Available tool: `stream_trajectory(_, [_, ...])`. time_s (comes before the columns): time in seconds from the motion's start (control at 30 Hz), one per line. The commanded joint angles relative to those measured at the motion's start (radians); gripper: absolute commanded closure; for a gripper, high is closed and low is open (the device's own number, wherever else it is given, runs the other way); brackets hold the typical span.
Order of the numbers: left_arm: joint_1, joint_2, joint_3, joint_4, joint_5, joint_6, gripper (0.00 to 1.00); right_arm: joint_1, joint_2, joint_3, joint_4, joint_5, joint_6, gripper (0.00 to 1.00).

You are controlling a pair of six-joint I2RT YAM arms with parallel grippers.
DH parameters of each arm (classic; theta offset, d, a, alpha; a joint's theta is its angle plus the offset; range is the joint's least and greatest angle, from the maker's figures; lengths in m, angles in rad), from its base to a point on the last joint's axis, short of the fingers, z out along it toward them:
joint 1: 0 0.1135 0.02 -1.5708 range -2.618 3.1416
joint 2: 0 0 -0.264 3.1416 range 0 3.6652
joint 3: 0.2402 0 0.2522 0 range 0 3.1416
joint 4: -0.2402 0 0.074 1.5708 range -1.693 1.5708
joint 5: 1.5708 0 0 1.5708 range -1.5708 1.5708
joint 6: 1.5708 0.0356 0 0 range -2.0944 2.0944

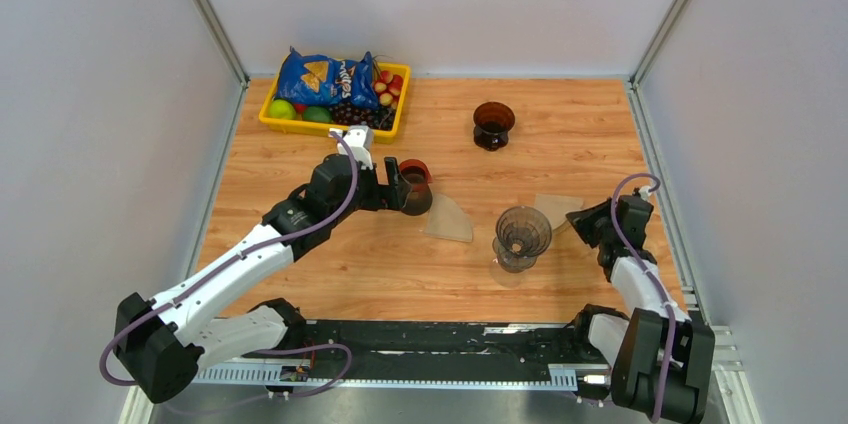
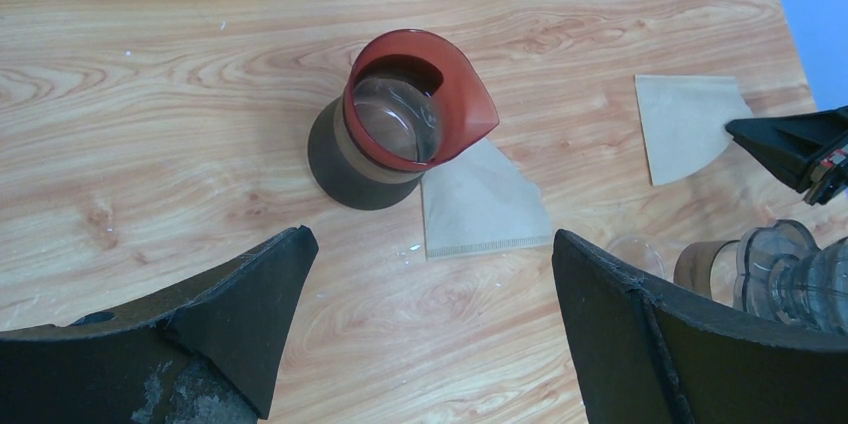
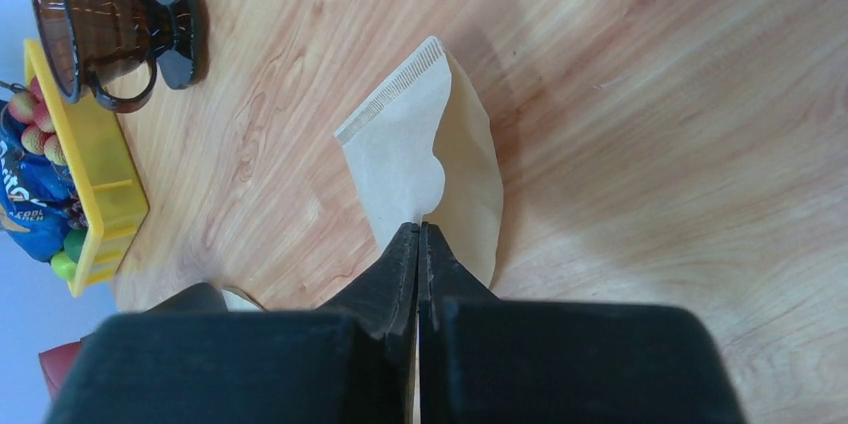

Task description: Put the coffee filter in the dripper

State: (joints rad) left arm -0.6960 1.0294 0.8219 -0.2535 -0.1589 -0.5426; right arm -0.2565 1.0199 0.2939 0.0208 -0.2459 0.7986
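Note:
A brown paper coffee filter lies at the right of the table, and my right gripper is shut on its near edge, which is slightly lifted. In the top view this filter sits just right of the clear glass dripper, with the right gripper beside it. A second filter lies flat next to a dark carafe with a red lid. My left gripper is open and empty, just short of the carafe. A dark brown dripper stands further back.
A yellow tray with a blue snack bag and fruit stands at the back left. Walls enclose the table on three sides. The clear dripper and the right gripper's fingers show at the right of the left wrist view.

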Motion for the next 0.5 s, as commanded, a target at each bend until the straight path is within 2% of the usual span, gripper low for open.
stream_trajectory(0.0, [0.001, -0.005, 0.028, 0.004, 0.019, -0.008, 0.0, -0.004, -0.028, 0.062, 0.05, -0.025, -0.084, 1.0])
stream_trajectory(0.2, [0.001, -0.02, 0.041, -0.003, 0.025, 0.044, 0.0, 0.006, -0.062, 0.181, -0.039, -0.077, -0.158, 1.0])
stream_trajectory(0.33, [0.001, -0.042, 0.049, -0.004, -0.006, 0.077, 0.0, 0.064, -0.081, 0.293, -0.114, -0.115, -0.286, 1.0])
stream_trajectory(0.47, [0.001, -0.05, 0.065, 0.001, 0.017, 0.11, 0.0, 0.164, -0.089, 0.429, -0.189, 0.022, -0.341, 1.0])
